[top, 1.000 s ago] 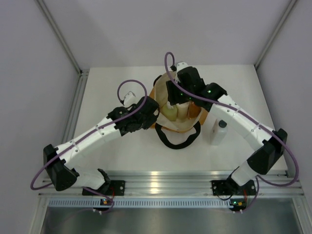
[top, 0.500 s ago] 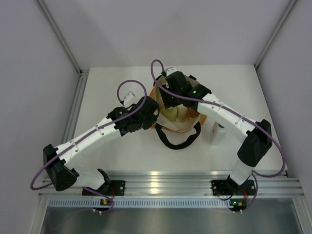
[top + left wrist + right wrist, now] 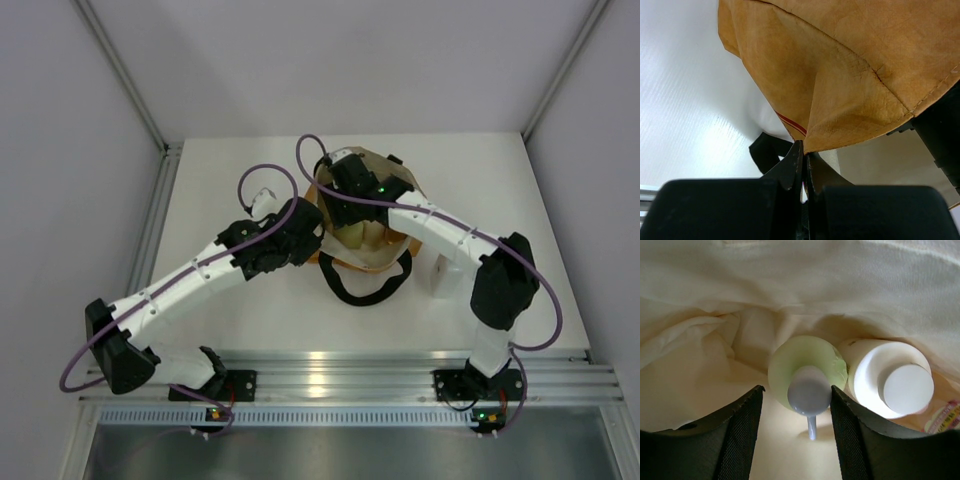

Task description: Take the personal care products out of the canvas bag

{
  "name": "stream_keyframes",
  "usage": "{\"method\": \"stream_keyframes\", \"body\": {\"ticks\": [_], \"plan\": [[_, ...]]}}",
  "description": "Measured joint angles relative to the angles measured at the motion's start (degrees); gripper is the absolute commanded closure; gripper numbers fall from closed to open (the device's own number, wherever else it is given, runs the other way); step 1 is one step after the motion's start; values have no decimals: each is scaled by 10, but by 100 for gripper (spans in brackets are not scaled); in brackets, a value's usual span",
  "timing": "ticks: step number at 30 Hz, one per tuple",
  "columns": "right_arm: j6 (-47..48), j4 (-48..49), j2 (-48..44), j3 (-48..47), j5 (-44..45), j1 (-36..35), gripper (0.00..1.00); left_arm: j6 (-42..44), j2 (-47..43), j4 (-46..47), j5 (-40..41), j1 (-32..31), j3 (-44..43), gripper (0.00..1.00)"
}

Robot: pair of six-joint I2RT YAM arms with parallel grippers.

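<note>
The canvas bag (image 3: 362, 260) lies mid-table, tan outside and cream inside, mouth facing the arms. My left gripper (image 3: 804, 145) is shut on the bag's tan rim (image 3: 850, 120), at its left side (image 3: 312, 238). My right gripper (image 3: 796, 390) is inside the bag, open, one finger on each side of the white pump cap of the yellow-green bottle (image 3: 790, 360); a gap shows on the left side. Beside it stand a cream-beige bottle (image 3: 890, 385) and an orange one (image 3: 940, 419). A white bottle (image 3: 438, 275) stands on the table right of the bag, partly under the right arm.
The bag's black loop handle (image 3: 366, 292) lies on the table in front of its mouth. Grey walls close in the table on the left, back and right. An aluminium rail (image 3: 330, 375) runs along the near edge.
The right arm has swung left and pushed its gripper farther into the bag, over the yellow-green bottle, with its jaws a little narrower. The left gripper has kept its hold on the rim.
</note>
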State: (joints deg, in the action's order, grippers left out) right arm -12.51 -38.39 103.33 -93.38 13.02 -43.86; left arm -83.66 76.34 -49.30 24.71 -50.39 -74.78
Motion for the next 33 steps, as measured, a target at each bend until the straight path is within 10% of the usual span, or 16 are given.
{"method": "stream_keyframes", "body": {"ticks": [9, 16, 33], "plan": [[5, 32, 23, 23, 19, 1, 56, 1, -1, 1, 0, 0, 2, 100], [3, 46, 23, 23, 21, 3, 100, 9, -1, 2, -2, 1, 2, 100], [-1, 3, -46, 35, 8, 2, 100, 16, 2, 2, -14, 0, 2, 100]]}}
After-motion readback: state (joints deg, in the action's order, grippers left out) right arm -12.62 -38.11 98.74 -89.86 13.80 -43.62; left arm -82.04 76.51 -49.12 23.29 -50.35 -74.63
